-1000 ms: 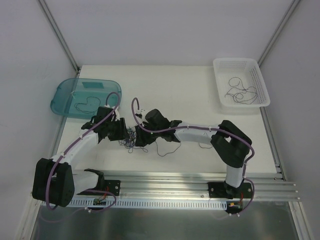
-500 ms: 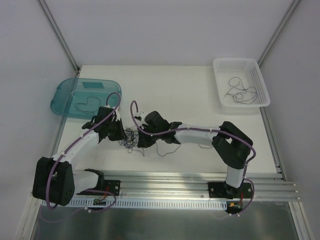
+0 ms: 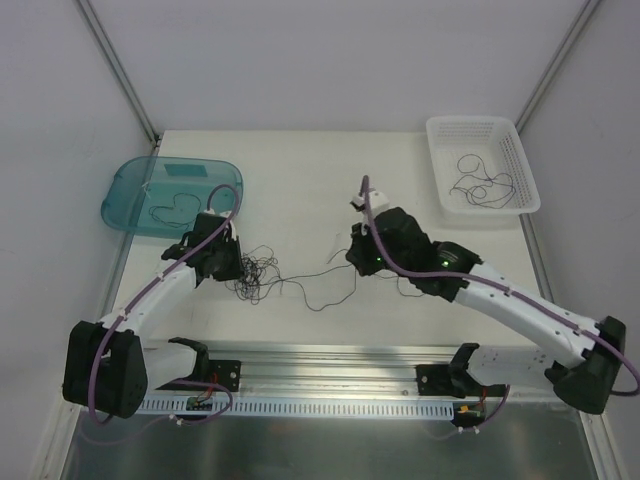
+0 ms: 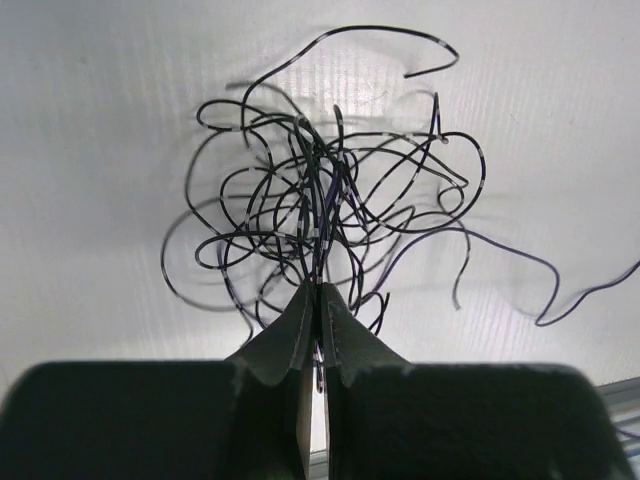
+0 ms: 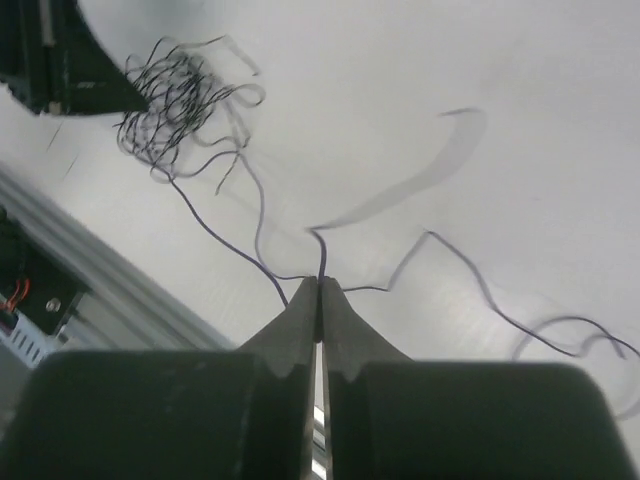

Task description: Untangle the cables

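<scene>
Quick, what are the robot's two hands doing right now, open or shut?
Left hand: closed, pinching the cable tangle.
Right hand: closed, pinching a single cable strand that is pulled out from the tangle.

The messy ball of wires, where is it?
In the top view, the tangle of cables lies on the table left of the middle, at the tip of the left gripper, with the teal tray behind it.

Right pincer point(image 5: 320, 290) closed tight on one thin cable strand point(image 5: 321, 258), tangle of cables point(image 5: 180, 95) lying leftward on white tabletop point(image 5: 480, 80)
</scene>
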`<state>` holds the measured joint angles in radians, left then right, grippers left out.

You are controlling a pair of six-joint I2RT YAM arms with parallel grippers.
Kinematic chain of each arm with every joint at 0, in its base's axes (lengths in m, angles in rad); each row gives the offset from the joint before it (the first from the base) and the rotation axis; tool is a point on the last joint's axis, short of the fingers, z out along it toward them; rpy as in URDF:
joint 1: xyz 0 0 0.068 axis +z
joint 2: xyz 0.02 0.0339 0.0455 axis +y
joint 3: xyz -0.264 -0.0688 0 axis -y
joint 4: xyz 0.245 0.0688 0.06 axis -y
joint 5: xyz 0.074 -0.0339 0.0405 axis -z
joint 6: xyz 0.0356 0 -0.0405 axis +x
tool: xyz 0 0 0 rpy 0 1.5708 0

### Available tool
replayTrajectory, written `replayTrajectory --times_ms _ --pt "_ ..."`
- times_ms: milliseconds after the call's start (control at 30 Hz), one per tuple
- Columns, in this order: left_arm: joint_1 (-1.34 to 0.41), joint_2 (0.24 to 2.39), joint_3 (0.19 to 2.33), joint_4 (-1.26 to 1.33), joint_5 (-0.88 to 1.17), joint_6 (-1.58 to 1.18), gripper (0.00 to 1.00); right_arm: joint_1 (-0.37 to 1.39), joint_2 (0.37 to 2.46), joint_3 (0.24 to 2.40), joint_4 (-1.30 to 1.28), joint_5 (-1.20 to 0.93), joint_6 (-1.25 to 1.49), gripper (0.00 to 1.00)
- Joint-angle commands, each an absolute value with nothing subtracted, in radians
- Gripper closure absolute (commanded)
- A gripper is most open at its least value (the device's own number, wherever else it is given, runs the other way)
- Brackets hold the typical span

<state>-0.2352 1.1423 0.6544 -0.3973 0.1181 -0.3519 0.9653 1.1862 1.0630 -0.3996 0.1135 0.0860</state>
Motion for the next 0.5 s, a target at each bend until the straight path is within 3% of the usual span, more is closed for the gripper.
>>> replayTrajectory --times_ms 0,167,467 --pt "-0.236 1.121 0.687 -0.419 0.071 -0.351 1.0 0.905 1.037 1.087 -0.572 0.306 0.078 0.99" --pt "-0.236 1.13 0.689 -0.422 0.078 -0.35 1.0 0.841 0.873 1.166 -0.666 0.334 0.042 0.99" --pt "-0.236 1.143 0.69 -0.436 0.054 -0.351 1.0 0.733 0.792 1.356 -0.785 0.422 -0.037 0.99"
